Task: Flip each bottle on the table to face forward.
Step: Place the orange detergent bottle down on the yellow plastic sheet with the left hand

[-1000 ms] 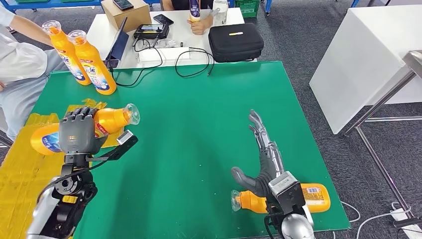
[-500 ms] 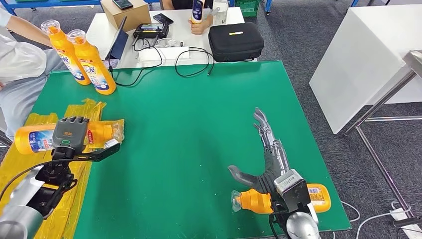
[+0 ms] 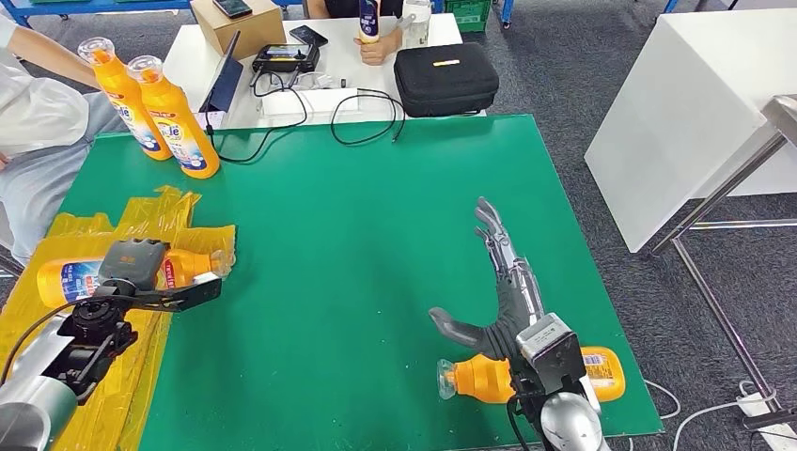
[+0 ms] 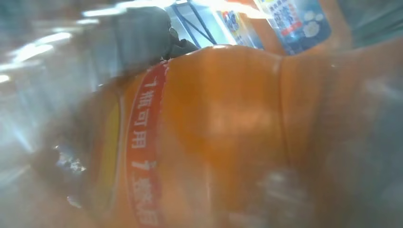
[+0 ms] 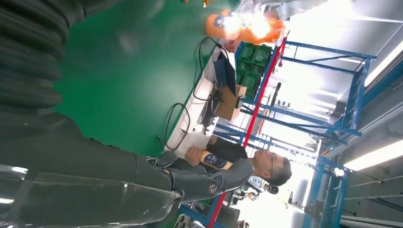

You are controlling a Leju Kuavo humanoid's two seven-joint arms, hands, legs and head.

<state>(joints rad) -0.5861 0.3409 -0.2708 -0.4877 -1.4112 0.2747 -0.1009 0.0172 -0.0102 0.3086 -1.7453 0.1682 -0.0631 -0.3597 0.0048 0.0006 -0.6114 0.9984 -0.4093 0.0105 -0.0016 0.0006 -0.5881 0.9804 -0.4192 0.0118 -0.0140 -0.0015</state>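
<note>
The left hand (image 3: 132,264) grips an orange bottle (image 3: 80,276) lying sideways over the yellow plastic (image 3: 141,221) at the green table's (image 3: 357,235) left edge. The right hand (image 3: 503,291) is spread wide, holding nothing — a second bottle (image 3: 479,378) lies under its wrist, near edge. 2 bottles (image 3: 155,108) stand upright, far left.

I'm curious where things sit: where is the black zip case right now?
In the head view, the black zip case lies on the white table beyond the far edge of the green mat, right of the tangled black cables.
</note>
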